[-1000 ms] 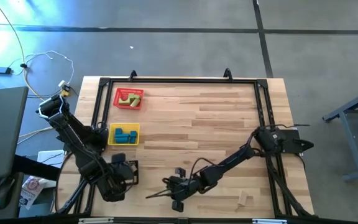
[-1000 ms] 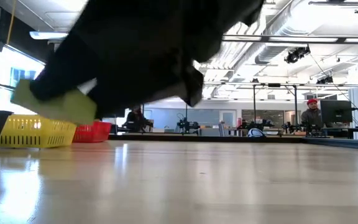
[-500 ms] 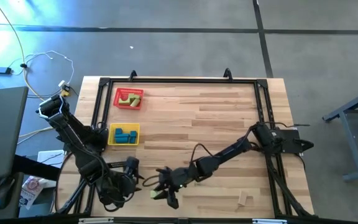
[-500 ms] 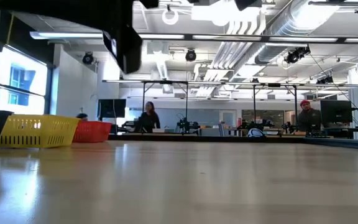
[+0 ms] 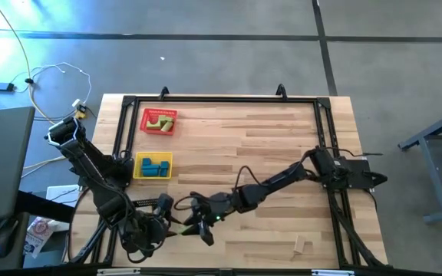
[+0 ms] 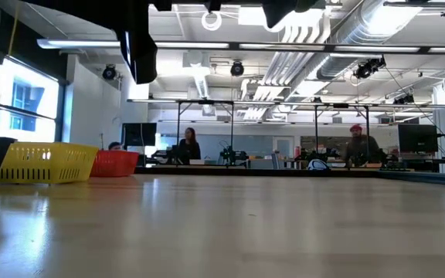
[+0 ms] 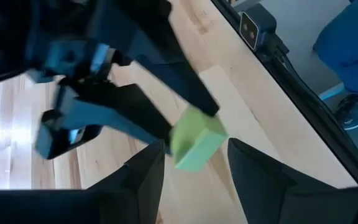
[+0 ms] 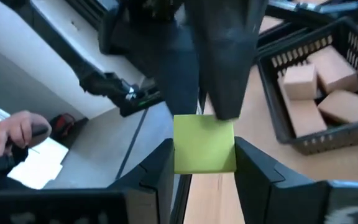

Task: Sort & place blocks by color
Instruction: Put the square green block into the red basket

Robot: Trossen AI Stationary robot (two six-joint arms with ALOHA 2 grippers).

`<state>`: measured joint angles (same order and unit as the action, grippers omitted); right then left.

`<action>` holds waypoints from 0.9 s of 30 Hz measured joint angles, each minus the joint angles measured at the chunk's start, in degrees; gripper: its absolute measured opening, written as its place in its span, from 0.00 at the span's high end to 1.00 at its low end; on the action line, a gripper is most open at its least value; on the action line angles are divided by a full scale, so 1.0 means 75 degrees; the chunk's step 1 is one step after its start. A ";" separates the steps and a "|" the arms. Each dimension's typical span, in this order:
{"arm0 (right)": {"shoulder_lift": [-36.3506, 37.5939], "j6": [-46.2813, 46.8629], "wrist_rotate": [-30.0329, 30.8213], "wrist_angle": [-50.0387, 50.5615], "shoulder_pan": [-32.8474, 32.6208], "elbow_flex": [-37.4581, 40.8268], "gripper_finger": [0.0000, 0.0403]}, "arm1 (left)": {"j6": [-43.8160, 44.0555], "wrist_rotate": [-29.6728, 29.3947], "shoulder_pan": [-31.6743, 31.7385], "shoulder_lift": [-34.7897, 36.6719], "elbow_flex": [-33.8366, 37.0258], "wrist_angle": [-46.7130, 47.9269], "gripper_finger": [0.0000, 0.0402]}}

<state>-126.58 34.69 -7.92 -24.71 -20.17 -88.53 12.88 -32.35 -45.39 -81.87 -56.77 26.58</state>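
A light green block [image 8: 204,144] hangs in the air near the table's front left, with my right gripper [image 8: 205,163] shut on it. My right arm reaches across from the table's right [image 5: 193,224]. My left gripper [image 7: 197,171] faces it from the left [image 5: 167,222], open, one finger on either side of the same block [image 7: 194,142]. Green blocks lie in the red tray [image 5: 159,121], blue ones in the yellow tray [image 5: 153,165], and tan ones in the black tray [image 8: 319,93]. My right gripper pinches two opposite sides of the green block [image 8: 179,149] between its two fingers. It comes nearly level from the table's right. The block is lifted clear of the table. My left gripper's fingers [image 7: 153,168] stand close beside the block; whether they touch it, I cannot tell.
One tan block [image 5: 303,245] lies on the table near the front right. The black tray sits under my left arm at the front left. A black frame [image 5: 221,100] runs around the table. A person's hand [image 8: 11,134] grips a dark handle beyond the table's edge.
My right gripper has carried the green block up off the table near the front edge and toward the table's left, ending in front of my left gripper. My left gripper has rolled and tipped up to face the block.
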 joint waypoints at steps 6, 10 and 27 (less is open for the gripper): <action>0.0000 0.0173 0.0039 -0.0318 0.0127 0.0000 0.73 | -0.0287 -0.0036 0.0000 0.0000 0.0000 -0.0203 0.60; 0.0000 0.0175 0.0028 -0.0427 0.0143 -0.0003 0.73 | -0.0410 -0.0527 0.0003 0.0000 0.0000 -0.0440 0.61; 0.0000 0.0237 -0.0281 -0.0725 0.0152 0.0003 0.73 | -0.0757 -0.0578 -0.0015 0.0012 -0.0006 -0.0489 0.88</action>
<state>-126.58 36.47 -10.02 -30.15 -19.03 -88.51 7.21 -36.69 -45.50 -81.78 -56.82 22.91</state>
